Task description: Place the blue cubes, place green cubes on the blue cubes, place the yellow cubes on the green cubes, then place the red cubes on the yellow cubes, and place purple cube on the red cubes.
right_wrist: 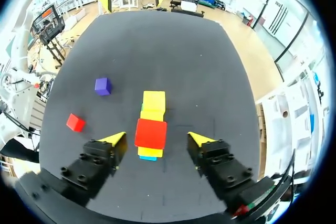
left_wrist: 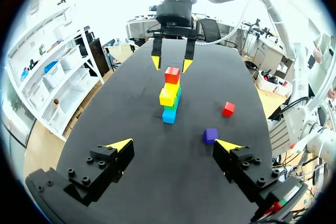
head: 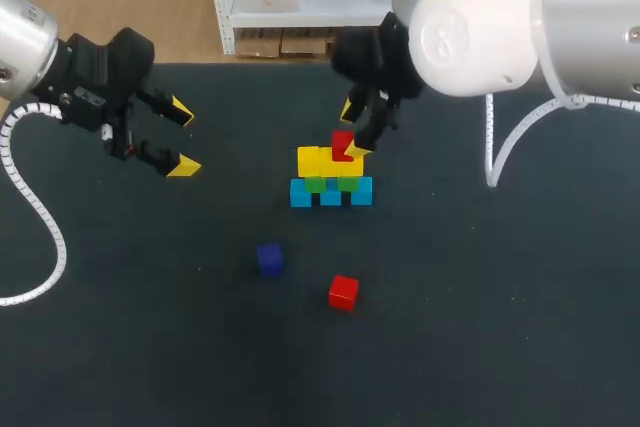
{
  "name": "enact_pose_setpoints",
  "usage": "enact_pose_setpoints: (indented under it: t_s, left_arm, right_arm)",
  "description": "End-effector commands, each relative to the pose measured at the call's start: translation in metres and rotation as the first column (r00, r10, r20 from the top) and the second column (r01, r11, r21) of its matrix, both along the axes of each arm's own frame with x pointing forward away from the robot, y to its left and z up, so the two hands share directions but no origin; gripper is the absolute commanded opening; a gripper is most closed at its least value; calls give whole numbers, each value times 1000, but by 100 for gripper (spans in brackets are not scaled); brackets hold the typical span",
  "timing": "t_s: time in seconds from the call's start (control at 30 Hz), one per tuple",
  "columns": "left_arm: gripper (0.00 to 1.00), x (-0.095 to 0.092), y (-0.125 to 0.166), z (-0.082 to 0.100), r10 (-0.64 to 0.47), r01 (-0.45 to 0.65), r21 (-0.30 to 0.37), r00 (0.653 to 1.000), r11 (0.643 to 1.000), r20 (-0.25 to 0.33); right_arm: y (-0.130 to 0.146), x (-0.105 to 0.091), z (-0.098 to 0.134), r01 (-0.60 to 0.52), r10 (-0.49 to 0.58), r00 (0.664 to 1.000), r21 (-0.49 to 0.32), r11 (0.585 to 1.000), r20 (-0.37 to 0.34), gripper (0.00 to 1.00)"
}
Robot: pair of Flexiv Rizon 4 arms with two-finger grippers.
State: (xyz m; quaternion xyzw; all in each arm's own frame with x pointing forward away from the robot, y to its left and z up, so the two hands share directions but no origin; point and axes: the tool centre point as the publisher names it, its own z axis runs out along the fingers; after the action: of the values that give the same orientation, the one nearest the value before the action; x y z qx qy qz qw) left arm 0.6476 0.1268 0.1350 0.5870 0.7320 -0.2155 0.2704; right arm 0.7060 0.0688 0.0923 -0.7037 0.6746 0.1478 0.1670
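A stack stands mid-table: a row of light blue cubes (head: 330,193), green cubes (head: 331,183) on them, yellow cubes (head: 322,160) above, and a red cube (head: 342,142) on top at the right end. My right gripper (head: 354,129) straddles that red cube (right_wrist: 150,133), open, with a gap on each side of the cube. A second red cube (head: 343,292) and a purple cube (head: 270,258) lie loose nearer the front. My left gripper (head: 183,137) hangs open and empty off to the left, well away from the stack (left_wrist: 170,95).
The dark table (head: 480,327) reaches to a back edge behind the stack. In the left wrist view the purple cube (left_wrist: 211,135) lies just ahead of one fingertip and the loose red cube (left_wrist: 228,109) a little beyond it.
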Motion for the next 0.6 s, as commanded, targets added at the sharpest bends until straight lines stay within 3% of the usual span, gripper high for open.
enact_pose_setpoints:
  t_s: [0.03,0.23,0.6]
  left_arm:
    - [100,-2,2,-1,-1,1,-6,1000,1000,6]
    - [100,-2,2,-1,-1,1,-6,1000,1000,6]
    - [100,-2,2,-1,-1,1,-6,1000,1000,6]
  right_arm:
    - [-13,-12,12,11,-12,999,24,1000,30,100]
    - [-43,-18,27,49,-54,997,91,995,48,100]
    - [-109,-39,34,43,-45,999,319,947,0,100]
